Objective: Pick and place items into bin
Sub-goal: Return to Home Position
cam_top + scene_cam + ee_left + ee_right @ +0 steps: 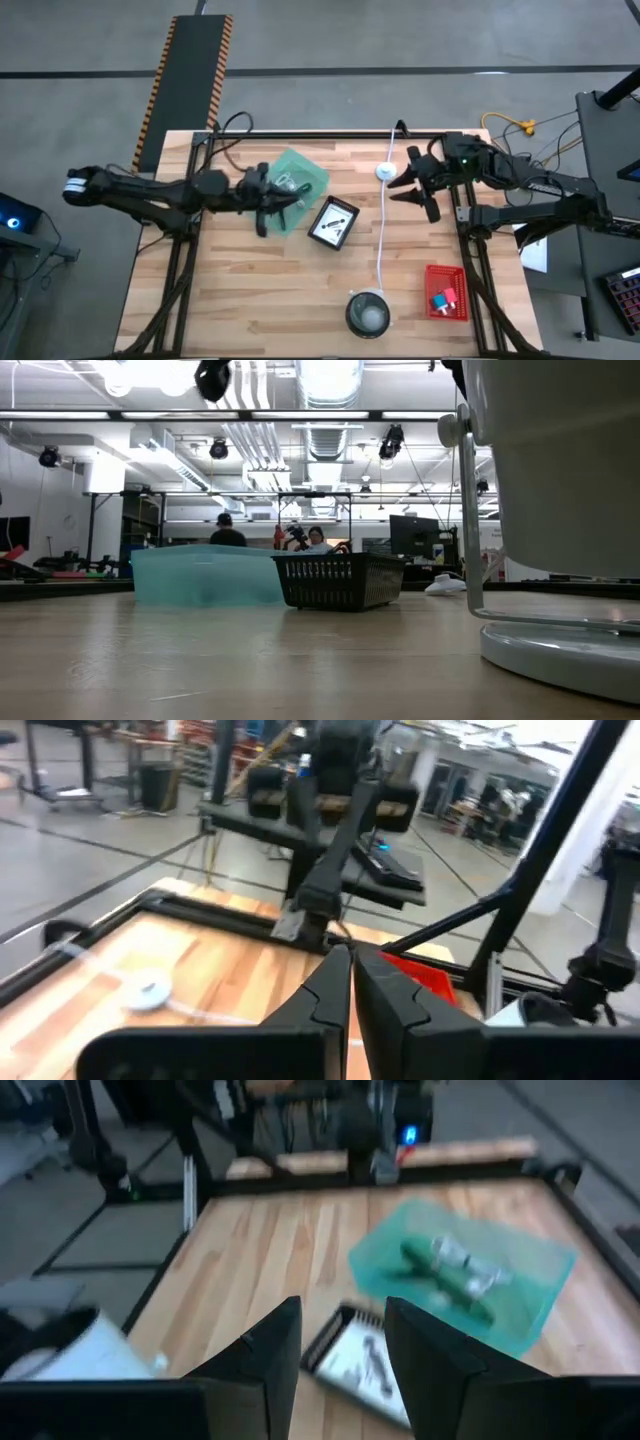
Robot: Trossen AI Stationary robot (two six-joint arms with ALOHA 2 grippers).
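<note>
Left gripper centre-left in high view, at green bin edge, fingers pressed together. Right gripper upper right, fingers spread. Cables inside green bin. Bare worktop lower left.

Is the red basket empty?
No, the red basket has small blue and red pieces lying inside it in the high view.

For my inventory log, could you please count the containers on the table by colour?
Green bin: 1
Black basket: 1
Red bin: 1
Total: 3
</note>
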